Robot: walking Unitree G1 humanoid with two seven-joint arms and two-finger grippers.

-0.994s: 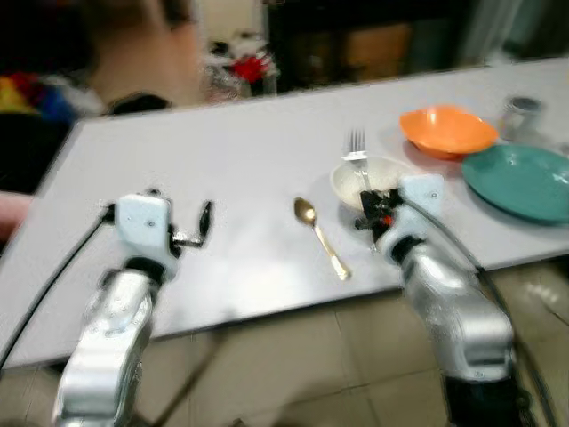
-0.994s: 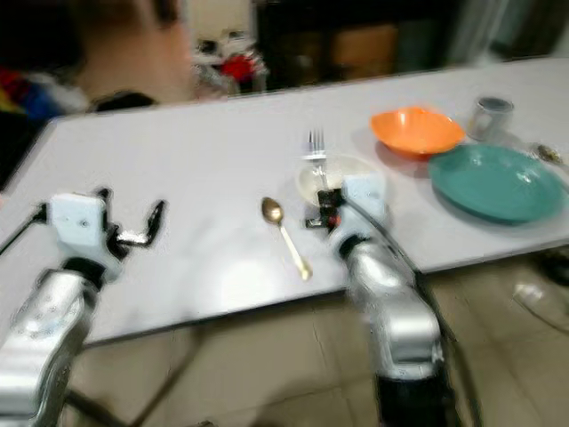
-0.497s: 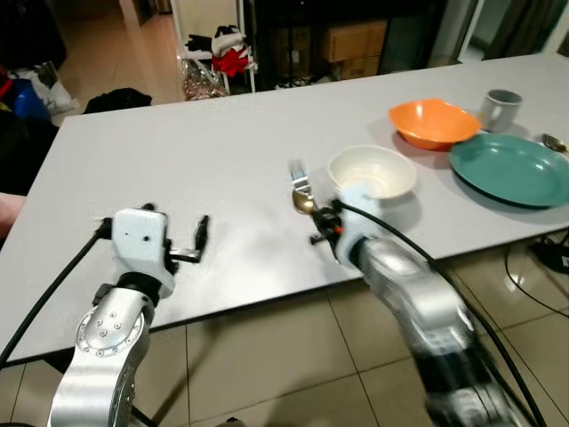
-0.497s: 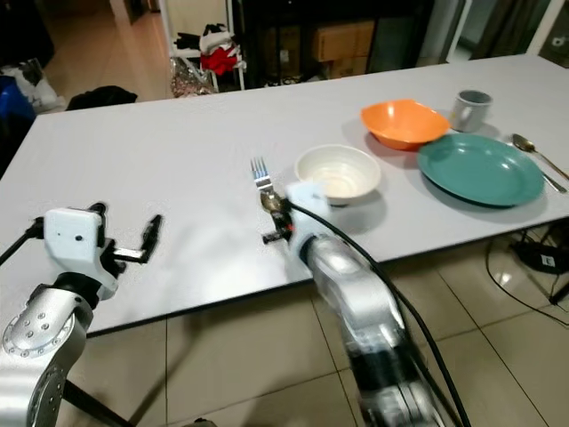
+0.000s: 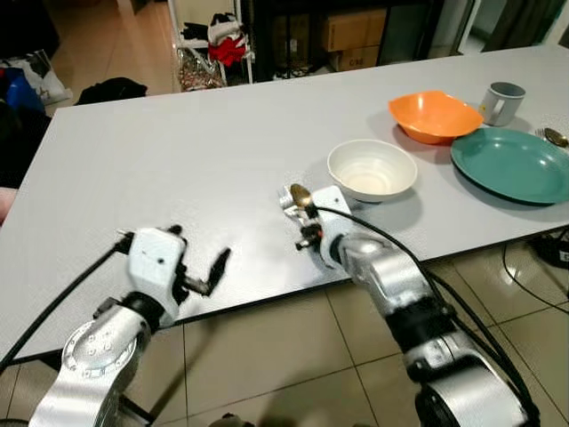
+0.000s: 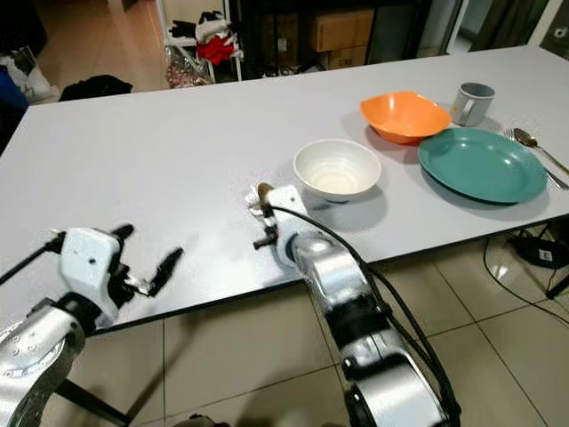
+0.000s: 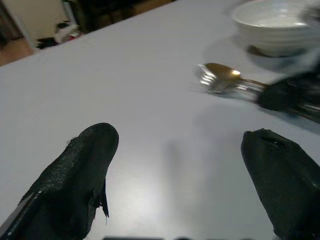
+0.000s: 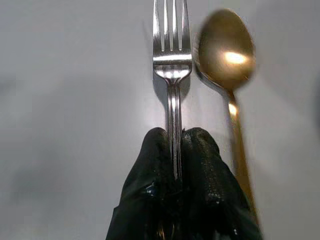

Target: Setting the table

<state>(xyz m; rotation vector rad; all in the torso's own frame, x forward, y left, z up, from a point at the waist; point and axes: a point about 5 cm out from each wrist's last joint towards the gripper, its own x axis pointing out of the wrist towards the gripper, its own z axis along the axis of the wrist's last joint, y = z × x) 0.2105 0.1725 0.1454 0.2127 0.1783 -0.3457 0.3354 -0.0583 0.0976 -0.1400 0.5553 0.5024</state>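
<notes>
Right gripper (image 8: 175,165) pinches the fork (image 8: 172,75) by its handle, fingers closed tight on it, low over the grey table (image 5: 178,151) just left of the white bowl (image 5: 372,169). The gold spoon (image 8: 227,55) lies right alongside the fork, parallel, a narrow gap between them. Step in hand looks like laying the fork down next to the spoon. To do it well: keep the fork flat and parallel to the spoon, lower until the tines rest on the table, then open the fingers without dragging the handle sideways into the spoon, and lift straight back.

Left gripper (image 7: 190,175) hovers near the front table edge, fingers spread wide, holding nothing.

Right wrist view gives the detail the head views lack: the grip point on the fork handle, tines pointing away, and the gap between fork and spoon. In the head views the arm covers most of the cutlery, only the tips peek out. Head views give the layout instead: orange bowl (image 6: 404,116), teal plate (image 6: 483,165) and grey mug (image 6: 471,100) far right, with more cutlery (image 6: 532,147) past the plate. Left wrist view shows fork and spoon from the side, near the bowl, blurred
</notes>
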